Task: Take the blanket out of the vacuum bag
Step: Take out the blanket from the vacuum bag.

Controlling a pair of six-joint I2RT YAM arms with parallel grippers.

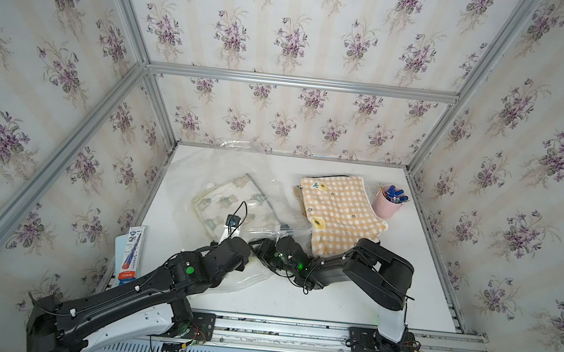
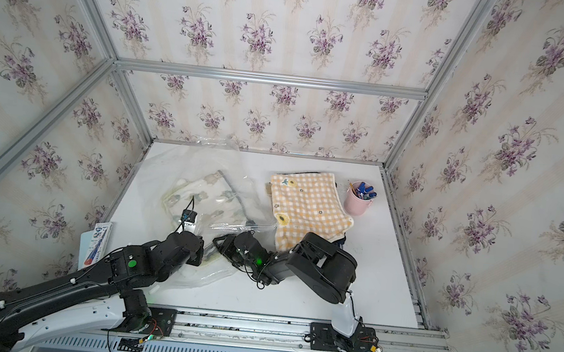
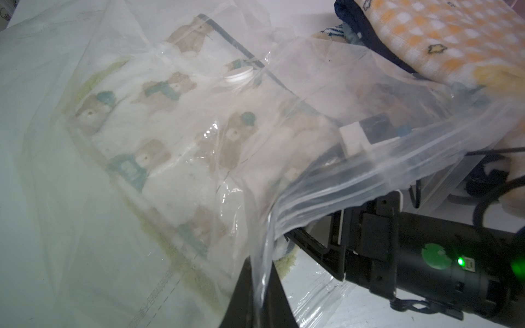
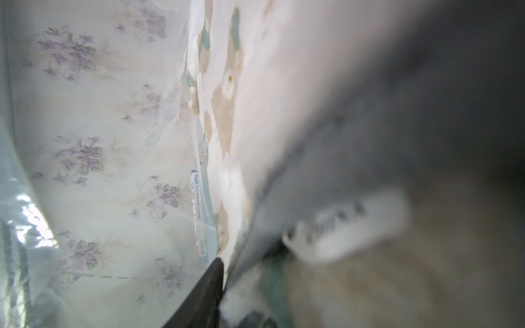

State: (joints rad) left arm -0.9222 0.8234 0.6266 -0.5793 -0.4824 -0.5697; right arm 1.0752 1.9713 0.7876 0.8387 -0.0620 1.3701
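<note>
- Now my left gripper point(image 3: 260, 286) pinches the vacuum bag point(image 3: 355, 181) at its mouth edge.
- My right gripper point(image 3: 292, 206) reaches into that mouth, jaws apart.
- Bag lies left on the table point(image 1: 386, 297), blanket point(image 1: 234, 200) inside.

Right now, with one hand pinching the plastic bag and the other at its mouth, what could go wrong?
1. The left hand pinches only a thin fold of the vacuum bag; slick plastic might slip free and the mouth could sag shut.
2. The right hand, reaching for the blanket, might catch plastic too and drag the whole bag.
3. The right arm hangs over the yellow checked cloth; pulling back might sweep it along.
</note>
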